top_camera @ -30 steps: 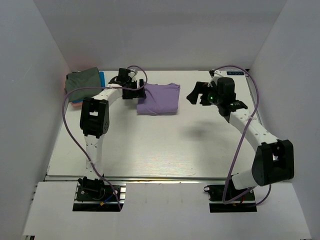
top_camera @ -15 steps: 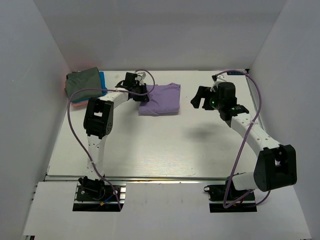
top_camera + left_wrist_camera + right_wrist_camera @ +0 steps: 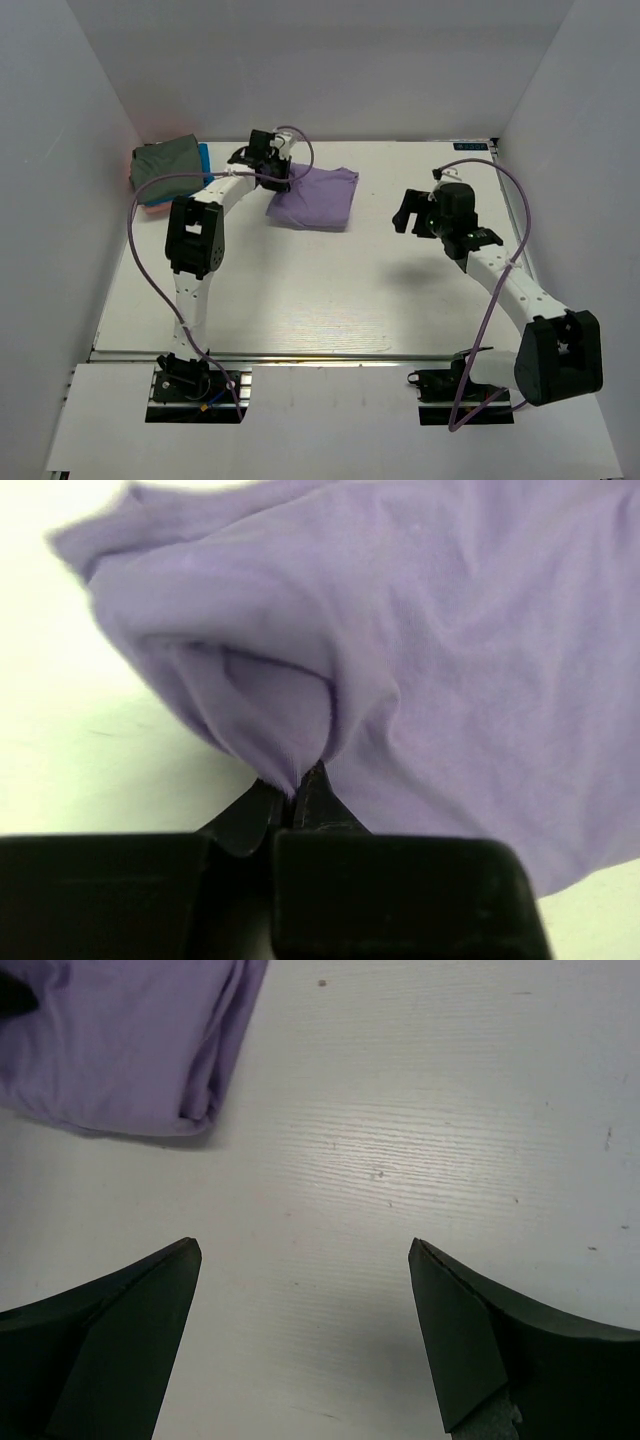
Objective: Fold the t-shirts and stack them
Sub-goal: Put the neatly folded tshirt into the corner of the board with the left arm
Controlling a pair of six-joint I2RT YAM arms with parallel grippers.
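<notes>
We see the left gripper [image 3: 297,785] pinched on the left edge of the lavender shirt [image 3: 318,200]. The right gripper [image 3: 305,1250] hangs spread wide, well right of that shirt over the table [image 3: 330,290]. The folded shirts [image 3: 165,165] lie stacked to its left.

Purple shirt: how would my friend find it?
Look at the white table, toward its far side near the middle. The purple shirt lies folded there, one edge pinched by the left end effector. The other shirts sit stacked in the far left corner, and none is purple.
</notes>
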